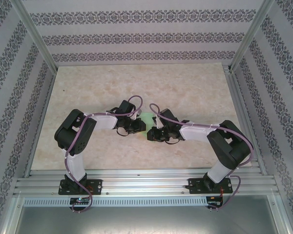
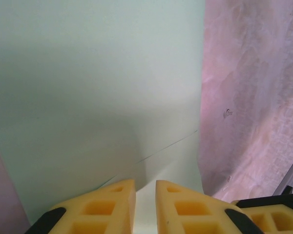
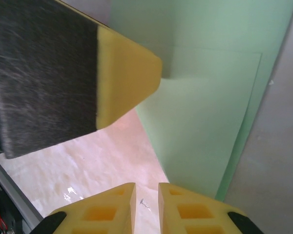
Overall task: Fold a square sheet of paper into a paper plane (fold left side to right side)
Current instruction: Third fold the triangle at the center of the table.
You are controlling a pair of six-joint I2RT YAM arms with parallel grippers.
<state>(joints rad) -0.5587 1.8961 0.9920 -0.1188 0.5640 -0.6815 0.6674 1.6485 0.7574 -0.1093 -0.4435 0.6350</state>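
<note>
The square sheet of paper [image 1: 146, 118] lies partly folded on the table [image 1: 185, 92], between the two arms. The left gripper [image 2: 145, 195] sits on it, jaws a slit apart with paper showing in the gap; whether it truly pinches I cannot tell. The right gripper [image 3: 146, 192] hangs just beside the sheet, barely parted, holding nothing. If that left hold is loose, a push could slide the sheet and skew the crease.

**Pale green paper, yellow fingers, beige table**

The thin, matte square sheet of paper [image 2: 88, 87] is light green. The left gripper [image 2: 145, 207] and right gripper [image 3: 146, 209] have yellow foam fingers [image 2: 112, 207] on black mounts. The stone-look tabletop [image 1: 185, 87] is mottled beige-pink. The enclosure walls [image 1: 136, 36] carry grey floral bands on white. The arm cables [image 1: 135, 97] are purple.
</note>
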